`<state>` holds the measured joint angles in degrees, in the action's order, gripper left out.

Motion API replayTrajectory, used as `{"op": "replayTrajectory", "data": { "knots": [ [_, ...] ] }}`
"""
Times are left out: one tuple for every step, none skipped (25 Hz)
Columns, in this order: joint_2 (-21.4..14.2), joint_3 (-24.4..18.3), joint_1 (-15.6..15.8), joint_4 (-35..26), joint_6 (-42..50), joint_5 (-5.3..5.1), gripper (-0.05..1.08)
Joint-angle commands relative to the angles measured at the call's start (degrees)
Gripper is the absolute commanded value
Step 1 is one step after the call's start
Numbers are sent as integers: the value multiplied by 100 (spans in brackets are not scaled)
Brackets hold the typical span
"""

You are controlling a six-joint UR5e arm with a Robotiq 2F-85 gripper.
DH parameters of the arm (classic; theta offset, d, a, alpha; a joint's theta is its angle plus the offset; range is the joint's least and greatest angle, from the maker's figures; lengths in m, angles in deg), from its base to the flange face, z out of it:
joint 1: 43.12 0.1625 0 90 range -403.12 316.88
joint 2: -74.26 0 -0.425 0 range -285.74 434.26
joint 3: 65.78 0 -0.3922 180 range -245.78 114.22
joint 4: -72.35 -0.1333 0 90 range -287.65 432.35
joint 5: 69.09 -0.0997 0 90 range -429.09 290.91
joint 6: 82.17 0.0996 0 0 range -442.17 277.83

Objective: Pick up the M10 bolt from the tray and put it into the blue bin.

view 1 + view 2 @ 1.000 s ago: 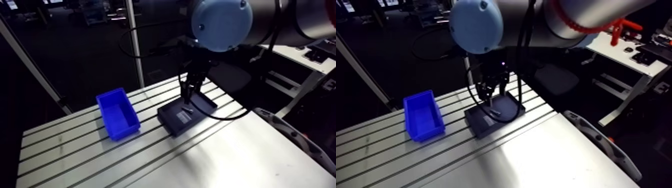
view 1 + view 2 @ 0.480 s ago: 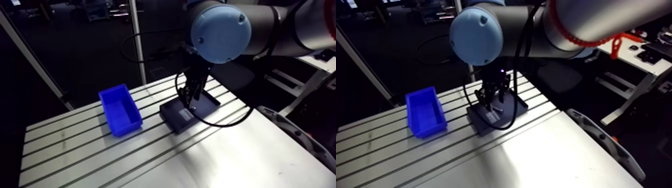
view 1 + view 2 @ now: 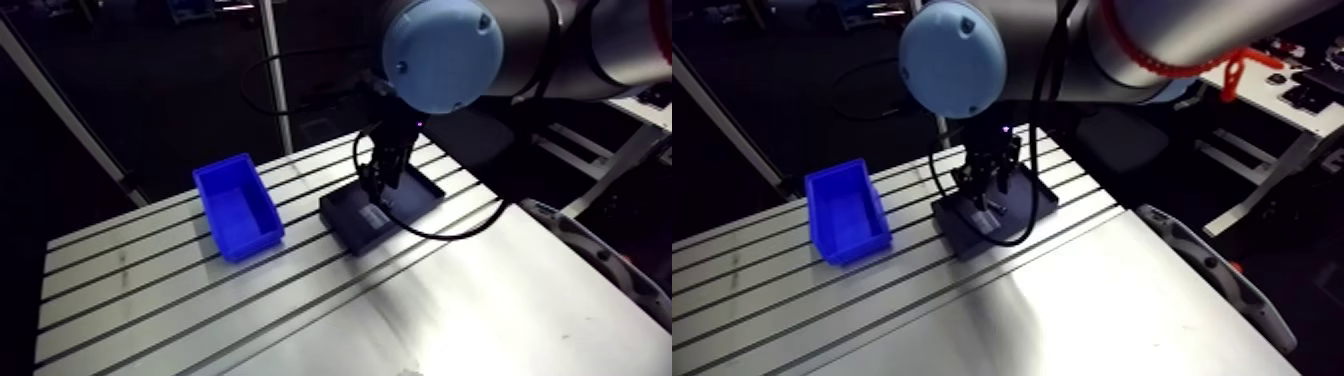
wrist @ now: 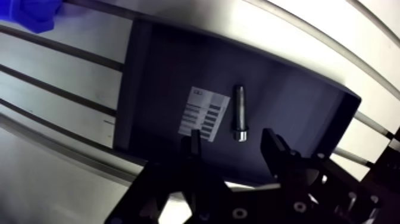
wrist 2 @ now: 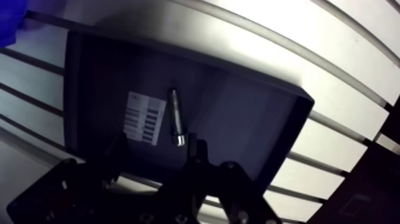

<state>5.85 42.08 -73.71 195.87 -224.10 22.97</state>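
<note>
Bolt [image 4: 239,113] beside unreadable white label [image 4: 204,113]

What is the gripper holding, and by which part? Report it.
Nothing. The gripper is open; the M10 bolt lies untouched in the tray.

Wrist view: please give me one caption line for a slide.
Open gripper above the dark tray, the M10 bolt lying just ahead of it, beside a white label.

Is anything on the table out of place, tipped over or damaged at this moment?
Nothing stands out. The bolt lies flat in the dark tray beside a white label, and the blue bin stands upright next to the tray.
</note>
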Motion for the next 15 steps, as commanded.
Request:
{"op": "replayTrajectory", "data": {
  "knots": [
    [175, -111, 9, 1, -33, 1, 41],
    [184, -137, 9, 1, -42, 1, 41],
    [192, -146, 9, 1, -60, 1, 42],
    [192, -164, 9, 1, -112, 1, 43],
    [210, -164, 9, 1, -148, 1, 44],
    [219, -164, 9, 1, -148, 1, 44],
    [219, -164, 9, 1, -156, 1, 44],
    [219, -173, 9, 1, -165, 1, 44],
    [219, -164, 9, -7, -192, 1, 45],
    [228, -164, 9, -7, -192, 1, 46],
    [228, -164, 9, -7, -192, 1, 46],
    [228, -164, 9, -7, -192, 1, 47],
    [228, -164, 9, -7, -192, 1, 47],
    [236, -155, 9, -7, -192, 1, 48],
    [245, -155, 9, -7, -200, 1, 49]
  ]
}}
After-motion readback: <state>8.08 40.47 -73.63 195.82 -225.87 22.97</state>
